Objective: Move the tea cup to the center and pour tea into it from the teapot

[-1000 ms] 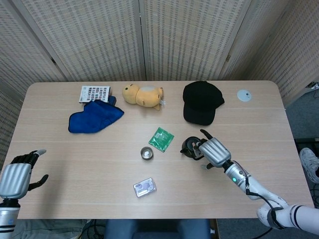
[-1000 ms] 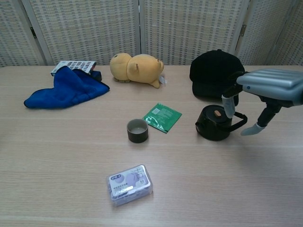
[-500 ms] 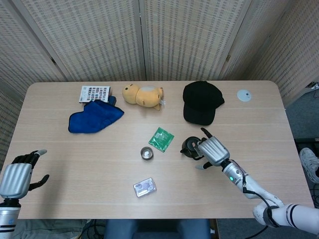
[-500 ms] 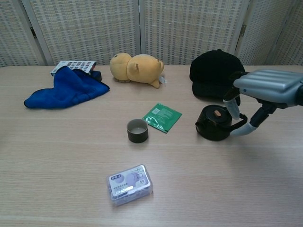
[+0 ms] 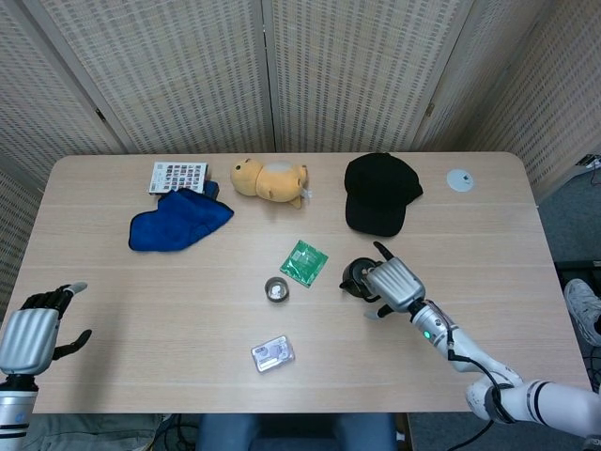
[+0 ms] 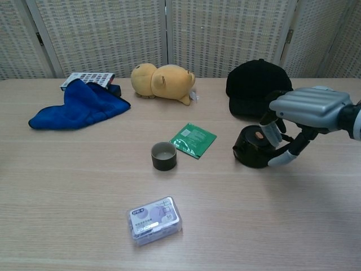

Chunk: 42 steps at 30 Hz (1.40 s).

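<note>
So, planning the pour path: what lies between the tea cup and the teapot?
Between the tea cup and the teapot the green packet lies slightly behind the direct line, which runs over bare table; the chest view shows it.

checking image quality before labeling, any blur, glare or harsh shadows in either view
Head view: even, soft light, no glare, everything sharp; only a faint shadow beside the left hand. Chest view: the right hand and tea cup look crisp, with a soft shadow on the table below the hand; the cap is too dark to show detail.
</note>
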{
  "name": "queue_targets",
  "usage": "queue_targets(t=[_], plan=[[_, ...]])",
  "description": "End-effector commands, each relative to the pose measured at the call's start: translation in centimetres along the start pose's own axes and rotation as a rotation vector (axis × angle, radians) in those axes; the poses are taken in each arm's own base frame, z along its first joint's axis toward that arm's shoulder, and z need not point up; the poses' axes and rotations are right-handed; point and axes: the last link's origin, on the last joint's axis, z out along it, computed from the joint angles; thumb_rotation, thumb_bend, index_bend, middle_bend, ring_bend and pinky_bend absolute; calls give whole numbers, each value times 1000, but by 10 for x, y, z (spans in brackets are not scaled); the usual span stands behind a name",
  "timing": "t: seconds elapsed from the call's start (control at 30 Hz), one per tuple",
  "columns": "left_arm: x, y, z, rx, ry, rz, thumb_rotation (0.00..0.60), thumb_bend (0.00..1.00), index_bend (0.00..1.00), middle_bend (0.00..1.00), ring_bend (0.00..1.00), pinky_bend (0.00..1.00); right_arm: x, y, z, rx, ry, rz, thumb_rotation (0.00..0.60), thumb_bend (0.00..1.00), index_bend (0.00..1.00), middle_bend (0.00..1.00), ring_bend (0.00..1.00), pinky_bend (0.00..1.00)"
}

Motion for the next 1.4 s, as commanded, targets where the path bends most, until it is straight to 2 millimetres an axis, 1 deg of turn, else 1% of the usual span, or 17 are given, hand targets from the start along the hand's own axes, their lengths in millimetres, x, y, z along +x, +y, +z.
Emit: queue_targets(t=[0.03, 0.6, 1.1, 1.4], plan=[[0, 0, 0, -1, 0, 0, 600, 220, 227, 270, 320, 279, -1, -1, 1, 1, -4, -7, 366, 0, 591, 547, 466, 0], [2, -2, 1, 3, 5, 4, 600, 220, 227, 270, 320, 277, -7, -5, 8, 8, -24, -23, 376, 0, 591, 557, 474, 0], [0, -2, 0, 2, 0, 0, 600, 220, 227, 270, 318, 274, -15, -6, -1, -1, -59, -42, 397, 0, 591, 556, 474, 0], [0, -3, -1, 3, 1, -3, 600, 220, 227, 270, 318, 273, -19, -7, -5, -1, -74, -55, 435, 0, 591, 556, 474, 0]])
